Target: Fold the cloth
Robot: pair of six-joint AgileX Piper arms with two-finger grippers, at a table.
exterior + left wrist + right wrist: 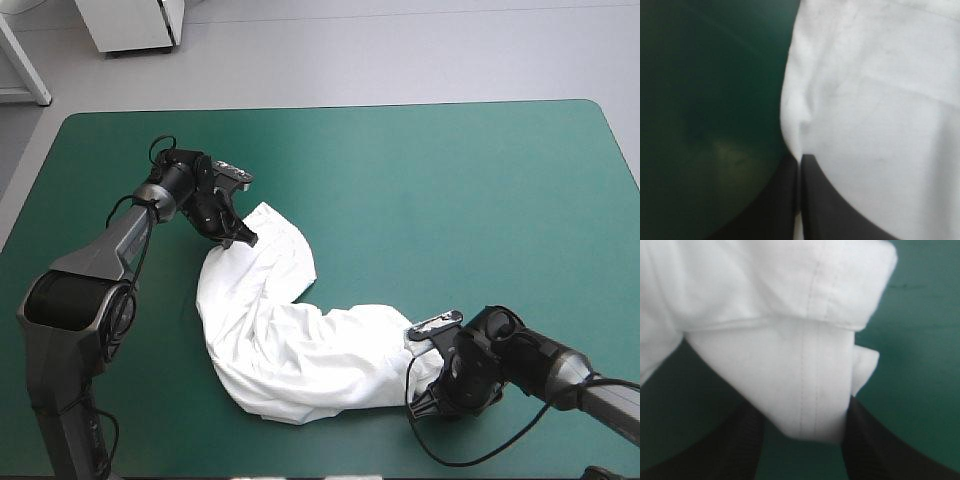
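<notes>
The white T-shirt (pixel 280 340) lies on the teal-green cover as a crumpled, curved band, running from the middle left toward the front right. My left gripper (pixel 240 238) is at the band's far end. In the left wrist view its black fingers (pixel 785 200) meet on a pinched fold of T-shirt (pixel 875 100). My right gripper (pixel 420 385) is at the band's near right end. In the right wrist view its fingers (pixel 742 445) stand apart, with a hemmed corner of the T-shirt (pixel 800 380) lying between them.
Bare teal-green cover (pixel 460 190) stretches to the right of the shirt and behind it. The table's left edge (pixel 30 200) is a short way beyond the left arm. The front edge is close to the right gripper.
</notes>
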